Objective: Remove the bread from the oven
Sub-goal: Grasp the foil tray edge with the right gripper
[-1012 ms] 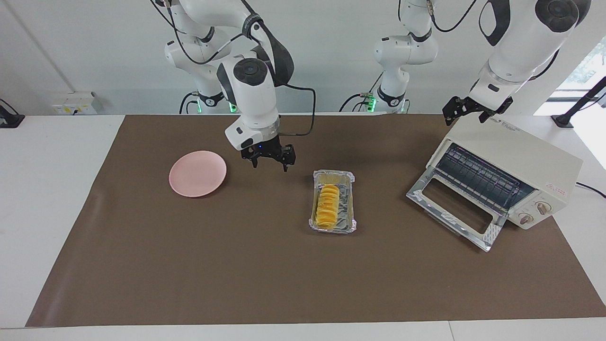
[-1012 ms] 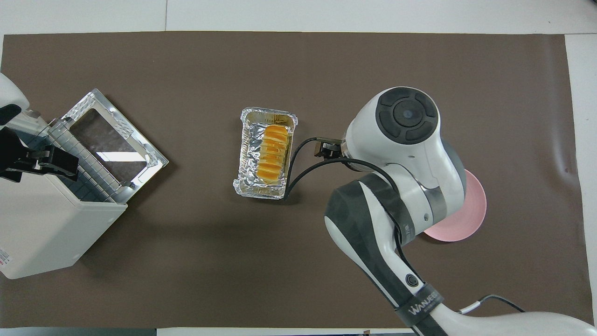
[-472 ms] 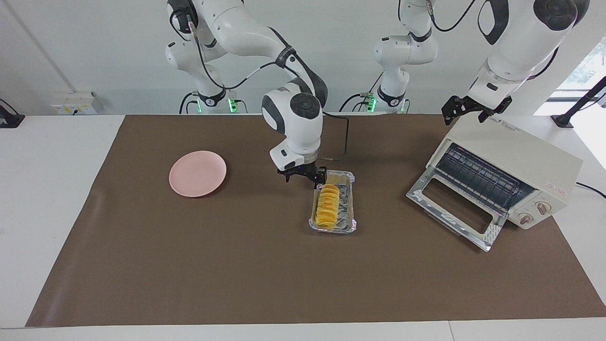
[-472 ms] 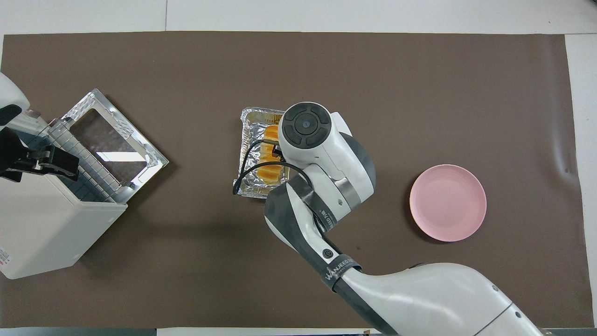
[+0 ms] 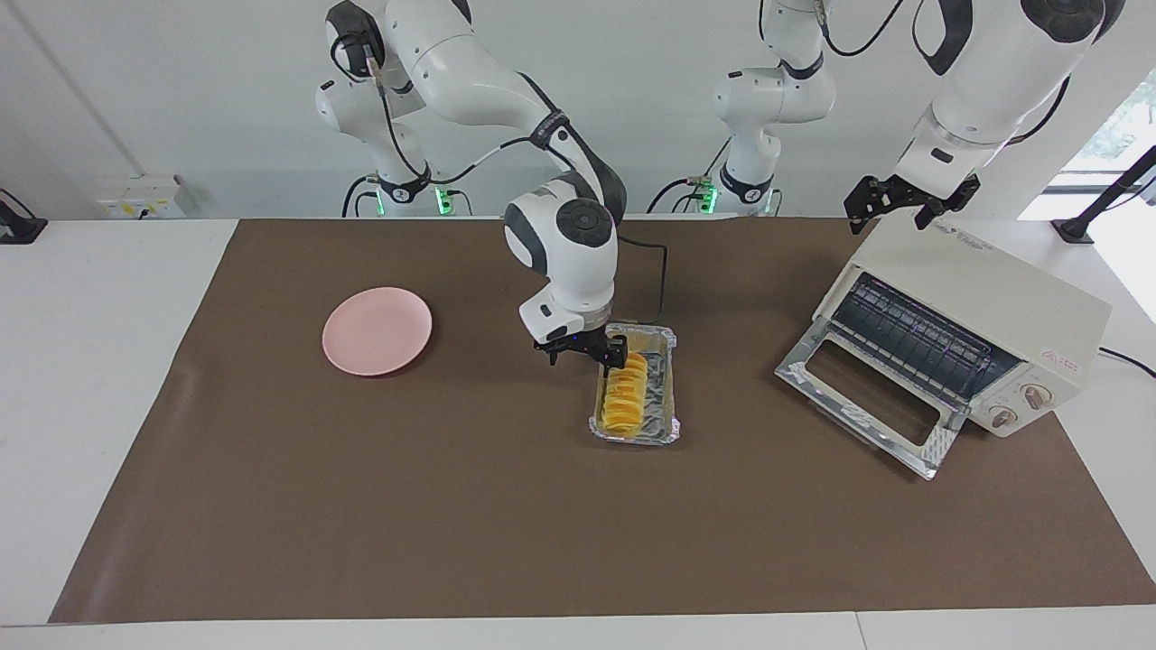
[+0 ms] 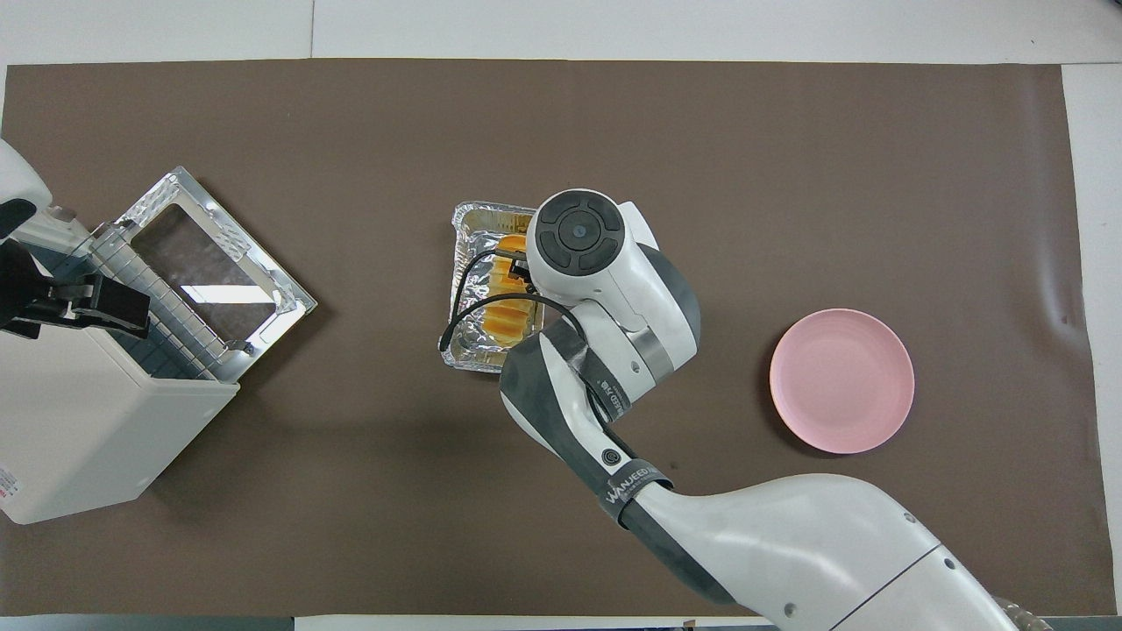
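Observation:
The bread is a yellow-orange ridged loaf lying in a silver foil tray at the middle of the mat. In the overhead view only part of the bread shows beside the right arm's wrist. My right gripper is open and low over the tray's edge, with one finger at the bread's end nearer the robots. The cream oven stands at the left arm's end, its glass door dropped open and its rack bare. My left gripper is open just over the oven's top.
A round pink plate lies on the brown mat toward the right arm's end. The right arm's wrist and forearm cover a small part of the foil tray from above.
My right gripper has swung from beside the pink plate to the foil tray and come down at the bread's end. My left gripper has risen slightly over the oven.

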Motion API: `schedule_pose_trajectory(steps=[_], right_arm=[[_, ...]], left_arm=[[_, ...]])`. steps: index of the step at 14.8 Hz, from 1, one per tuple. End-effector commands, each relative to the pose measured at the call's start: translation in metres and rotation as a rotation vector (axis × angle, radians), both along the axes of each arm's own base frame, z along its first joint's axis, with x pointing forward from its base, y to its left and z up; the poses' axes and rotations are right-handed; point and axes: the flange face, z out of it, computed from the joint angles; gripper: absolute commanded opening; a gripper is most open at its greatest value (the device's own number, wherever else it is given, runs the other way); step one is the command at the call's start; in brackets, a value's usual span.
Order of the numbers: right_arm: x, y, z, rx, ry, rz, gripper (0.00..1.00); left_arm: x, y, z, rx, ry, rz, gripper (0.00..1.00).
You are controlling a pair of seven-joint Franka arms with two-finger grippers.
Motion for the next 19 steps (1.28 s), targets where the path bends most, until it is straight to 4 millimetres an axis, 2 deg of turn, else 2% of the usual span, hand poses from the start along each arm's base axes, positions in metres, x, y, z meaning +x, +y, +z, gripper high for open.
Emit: schedule_pose_trajectory(steps=[1, 3, 5, 6, 7, 8, 10, 14, 17, 19], right_arm=[[-0.002, 0.005, -0.026, -0.030, -0.017, 0.051, 1.00], [-0.008, 0.001, -0.039, -0.064, -0.001, 0.120, 1.00], [-0.009, 0.001, -0.039, -0.071, 0.006, 0.169, 1.00], [-0.010, 0.002, -0.039, -0.073, 0.006, 0.176, 0.86], [-0.013, 0.008, -0.037, -0.069, 0.003, 0.185, 0.40], [-0.013, 0.009, -0.036, -0.066, 0.000, 0.185, 0.00], [-0.017, 0.019, -0.032, -0.055, -0.012, 0.196, 0.00], [-0.015, 0.020, -0.029, -0.052, -0.017, 0.216, 0.00], [-0.013, 0.013, -0.028, -0.061, 0.002, 0.253, 0.00], [-0.005, 0.005, -0.014, -0.068, 0.021, 0.236, 0.00]], left_arm=[[-0.002, -0.002, 0.001, -0.044, -0.048, -0.004, 1.00], [-0.002, -0.004, -0.001, -0.051, -0.043, -0.004, 1.00], [-0.004, -0.006, -0.003, -0.049, -0.032, -0.013, 1.00], [-0.006, -0.008, -0.002, -0.049, -0.034, -0.016, 1.00], [-0.005, -0.008, 0.000, -0.050, -0.044, -0.016, 1.00], [-0.005, -0.007, 0.000, -0.050, -0.043, -0.018, 1.00], [-0.004, -0.006, 0.000, -0.050, -0.043, -0.010, 1.00], [-0.004, 0.005, 0.000, -0.049, -0.039, 0.013, 1.00], [-0.004, 0.004, 0.000, -0.049, -0.040, 0.012, 1.00], [-0.004, 0.004, 0.000, -0.049, -0.040, 0.012, 1.00]])
